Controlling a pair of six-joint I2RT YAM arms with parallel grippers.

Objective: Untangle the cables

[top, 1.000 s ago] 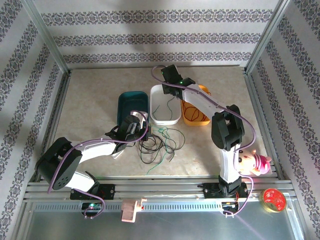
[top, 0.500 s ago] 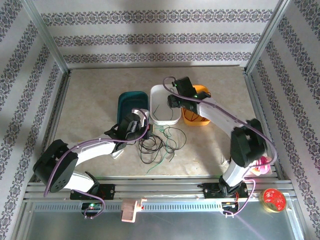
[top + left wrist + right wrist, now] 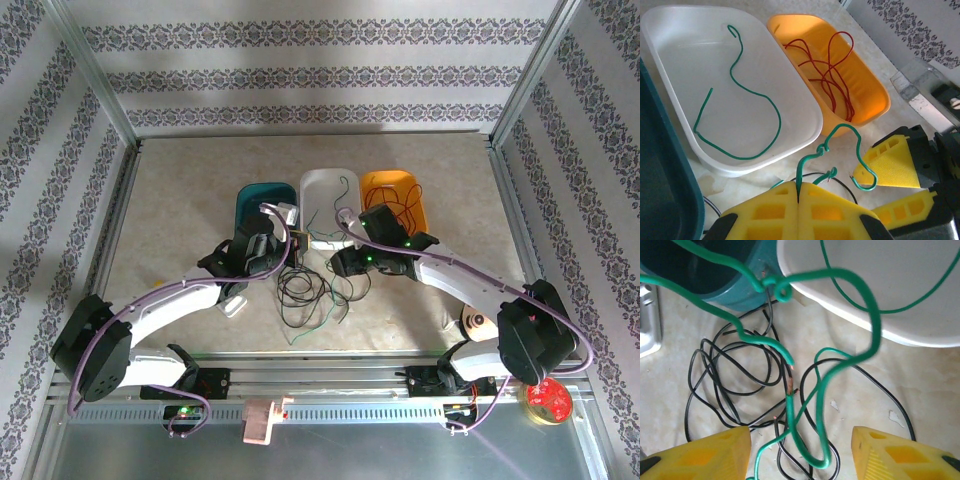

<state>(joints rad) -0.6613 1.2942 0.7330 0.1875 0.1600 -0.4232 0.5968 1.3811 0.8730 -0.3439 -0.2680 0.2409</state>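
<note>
We see the left gripper (image 3: 798, 192) closed tight on a green cable (image 3: 842, 127) just before the white tray (image 3: 670, 25). The right gripper (image 3: 800, 440) stands half wide, its fingers on either side of this cable, not gripping it. Black cables (image 3: 735, 390) lie bunched before the tray, a second green cable (image 3: 779, 122) inside it, and red cables (image 3: 826, 70) in the orange tray (image 3: 875, 97) beside it.

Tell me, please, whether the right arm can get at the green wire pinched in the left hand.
Probably yes: the right hand is open with the green wire hanging between its fingers; nothing blocks it, though black wires lie close beneath.
</note>
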